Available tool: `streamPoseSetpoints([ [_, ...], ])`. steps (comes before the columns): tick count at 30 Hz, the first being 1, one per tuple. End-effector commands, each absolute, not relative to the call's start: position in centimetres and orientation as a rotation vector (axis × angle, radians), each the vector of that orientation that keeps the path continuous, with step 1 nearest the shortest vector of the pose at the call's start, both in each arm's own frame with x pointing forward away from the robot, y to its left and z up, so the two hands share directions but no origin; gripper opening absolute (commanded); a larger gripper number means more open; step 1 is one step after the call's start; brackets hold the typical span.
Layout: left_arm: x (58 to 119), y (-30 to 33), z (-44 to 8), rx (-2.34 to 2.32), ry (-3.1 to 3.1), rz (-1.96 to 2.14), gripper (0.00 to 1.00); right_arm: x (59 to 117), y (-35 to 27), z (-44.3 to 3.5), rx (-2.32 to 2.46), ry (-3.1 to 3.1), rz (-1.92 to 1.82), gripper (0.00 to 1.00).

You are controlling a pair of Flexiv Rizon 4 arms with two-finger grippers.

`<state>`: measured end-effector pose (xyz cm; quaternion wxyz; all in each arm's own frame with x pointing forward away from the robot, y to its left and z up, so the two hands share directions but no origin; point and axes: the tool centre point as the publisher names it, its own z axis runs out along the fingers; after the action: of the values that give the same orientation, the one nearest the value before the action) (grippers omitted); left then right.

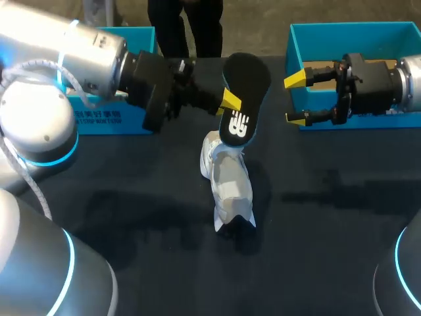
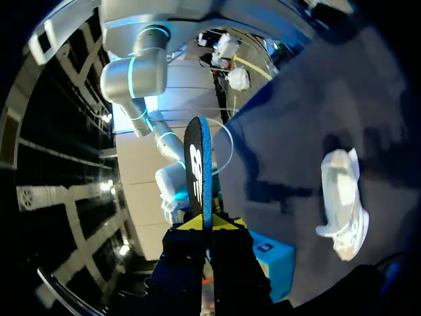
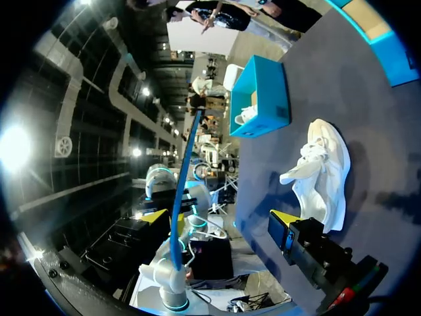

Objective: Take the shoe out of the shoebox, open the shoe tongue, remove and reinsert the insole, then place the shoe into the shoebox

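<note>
My left gripper is shut on a black insole and holds it upright in the air above the white shoe. The shoe lies on the dark table with its tongue pulled open. In the left wrist view the insole stands edge-on between the yellow tips of the left gripper, and the shoe lies off to one side. My right gripper hangs open in front of the right shoebox, apart from the insole. Ahead of the right gripper the insole shows as a thin blue edge, with the shoe beside it.
A second blue box stands at the back left behind my left arm. The box shows in the right wrist view beyond the shoe. The dark table extends in front of the shoe.
</note>
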<state>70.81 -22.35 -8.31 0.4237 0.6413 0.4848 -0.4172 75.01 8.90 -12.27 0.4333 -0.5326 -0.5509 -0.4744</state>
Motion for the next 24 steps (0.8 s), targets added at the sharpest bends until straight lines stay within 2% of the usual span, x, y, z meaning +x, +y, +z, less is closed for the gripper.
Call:
streamPoseSetpoints([
  [1, 70.3, -23.2, -10.4, 1.577, 1.177, -1.032, 0.0, 75.2, 9.9, -11.9, -1.313, -1.368, -1.184, 1.0],
  [10, 70.7, -24.8, -12.0, 1.544, 1.17, -1.013, 0.0, 75.2, 11.3, -11.2, -1.279, -1.37, -1.17, 1.0],
  [12, 70.9, -25.1, -12.3, 1.542, 1.161, -1.002, 0.0, 75.1, 11.6, -11.3, -1.272, -1.367, -1.164, 0.91],
  [13, 70.9, -25.1, -12.4, 1.535, 1.16, -0.999, 0.0, 75.0, 11.7, -11.3, -1.271, -1.367, -1.162, 0.91],
  [14, 71.0, -25.3, -12.5, 1.531, 1.164, -0.998, 0.0, 75.0, 11.8, -11.4, -1.27, -1.367, -1.16, 0.85],
  [15, 71.0, -25.4, -12.6, 1.53, 1.163, -0.995, 0.0, 75.0, 11.8, -11.4, -1.27, -1.366, -1.159, 0.75],
  [17, 71.1, -25.6, -12.7, 1.525, 1.165, -0.993, 0.0, 75.0, 11.9, -11.5, -1.27, -1.365, -1.158, 0.69],
  [18, 71.1, -25.8, -12.8, 1.522, 1.164, -0.993, 0.0, 75.0, 11.9, -11.5, -1.269, -1.364, -1.158, 0.53],
  [19, 71.1, -25.9, -12.8, 1.519, 1.163, -0.993, 0.0, 75.0, 11.9, -11.5, -1.269, -1.361, -1.159, 0.47],
  [24, 71.0, -26.5, -12.8, 1.495, 1.167, -0.995, 0.0, 75.2, 12.0, -11.7, -1.266, -1.354, -1.165, 0.31],
])
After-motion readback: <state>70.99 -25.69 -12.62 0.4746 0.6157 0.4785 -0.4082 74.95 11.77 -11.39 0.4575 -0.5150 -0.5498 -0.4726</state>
